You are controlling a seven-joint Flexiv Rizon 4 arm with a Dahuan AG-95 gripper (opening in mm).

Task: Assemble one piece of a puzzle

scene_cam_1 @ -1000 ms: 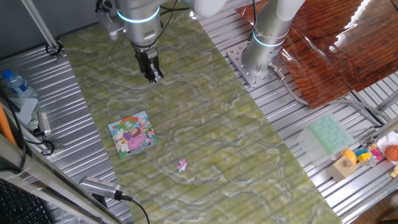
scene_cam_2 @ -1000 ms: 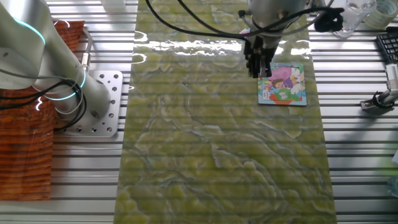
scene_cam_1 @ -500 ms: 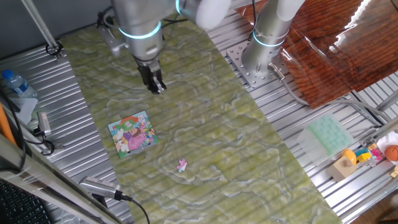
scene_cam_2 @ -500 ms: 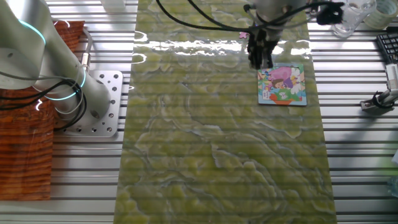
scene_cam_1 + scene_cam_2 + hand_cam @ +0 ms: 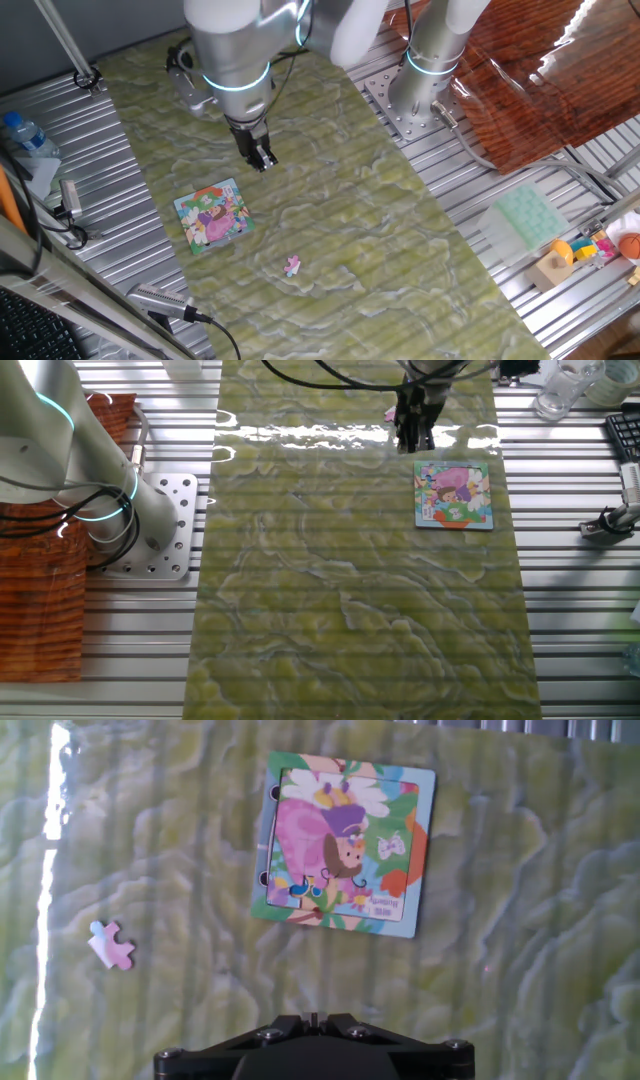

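The puzzle (image 5: 212, 215) is a small square board with a teal border and a pink cartoon picture, lying flat on the green mat; it also shows in the other fixed view (image 5: 454, 495) and the hand view (image 5: 345, 845). The piece (image 5: 291, 265) is a tiny pink-and-white shape lying loose on the mat, apart from the board; in the hand view the piece (image 5: 111, 944) is at the left. My gripper (image 5: 263, 158) hangs above the mat beyond the board, fingers close together and holding nothing. The gripper's (image 5: 314, 1018) closed fingers show at the bottom of the hand view.
A second arm's base (image 5: 430, 60) stands on a metal plate at the mat's far edge. A red-brown wooden board (image 5: 540, 70) lies beyond it. A pale green tray (image 5: 530, 218) and small toys (image 5: 590, 250) sit at the right. A bottle (image 5: 25, 135) stands at the left.
My gripper has moved across the mat, away from the far corner and closer to the board's side. The puzzle and the piece have not moved.
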